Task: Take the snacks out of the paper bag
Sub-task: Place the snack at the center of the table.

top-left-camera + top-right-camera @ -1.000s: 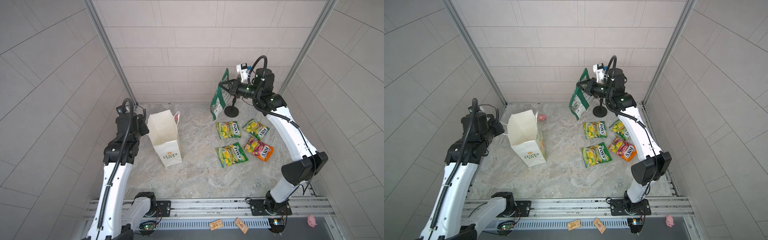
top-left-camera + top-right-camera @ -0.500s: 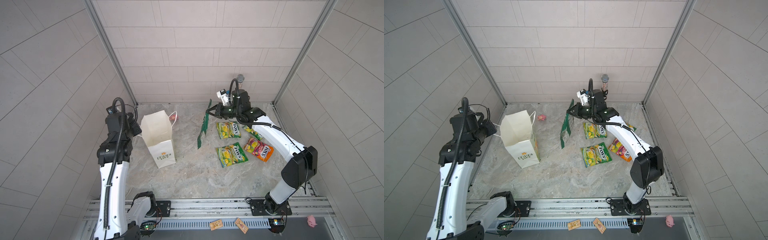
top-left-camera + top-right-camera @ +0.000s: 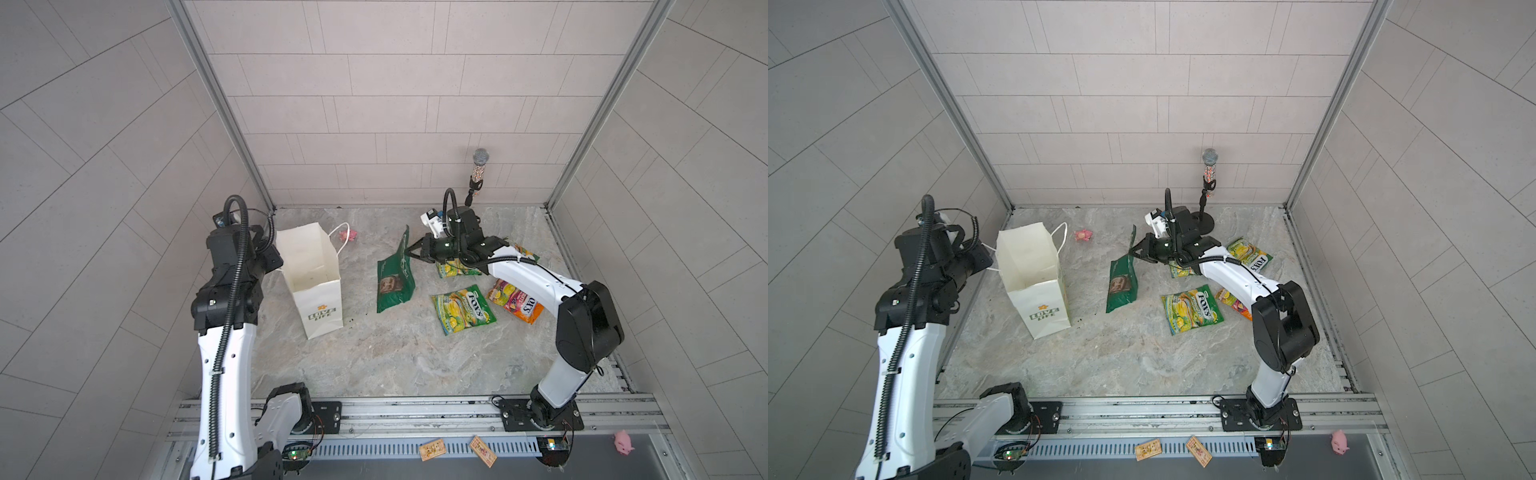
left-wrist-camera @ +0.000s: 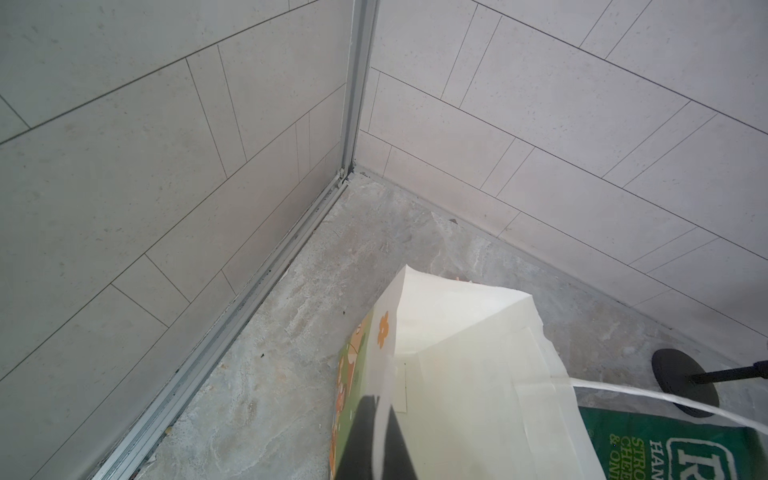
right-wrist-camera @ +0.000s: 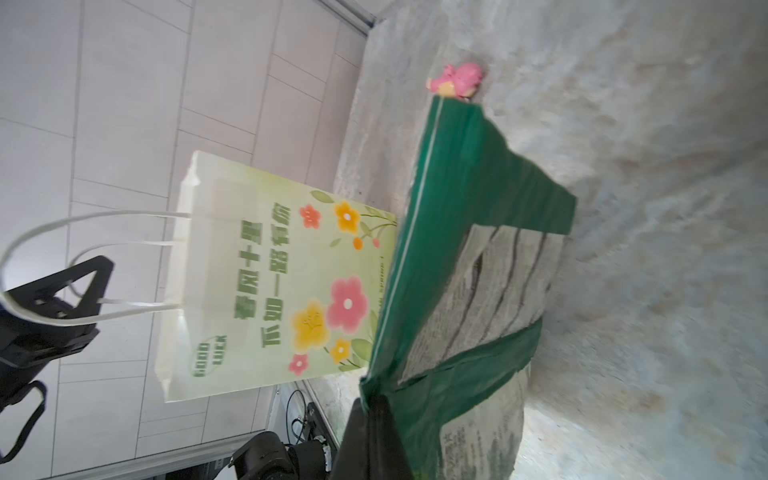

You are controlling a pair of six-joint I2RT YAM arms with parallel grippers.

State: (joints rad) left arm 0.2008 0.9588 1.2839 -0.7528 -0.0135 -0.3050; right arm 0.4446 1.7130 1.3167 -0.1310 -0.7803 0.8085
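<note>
The white paper bag [image 3: 318, 291] [image 3: 1040, 291] stands upright and open at the left, and nothing shows inside it. My left gripper [image 3: 277, 261] [image 4: 376, 409] is shut on the bag's [image 4: 478, 365] left handle. My right gripper [image 3: 409, 251] [image 5: 370, 415] is shut on the top edge of the dark green crisp packet [image 3: 395, 286] [image 3: 1121, 286] [image 5: 465, 257]. The packet's lower end rests on the floor right of the bag. Several Fox's sweet packets [image 3: 463, 309] [image 3: 1192, 309] lie on the floor under and beside the right arm.
A microphone on a stand [image 3: 480, 166] is at the back right. A pink pig toy [image 3: 348, 236] lies behind the bag, and another [image 3: 623, 441] sits beyond the front rail. Two wooden rectangles [image 3: 432, 449] lie on the front rail. Tiled walls close in three sides.
My right arm swung down and to the left from high at the back, bringing the crisp packet onto the floor. The left arm and the bag shifted slightly left.
</note>
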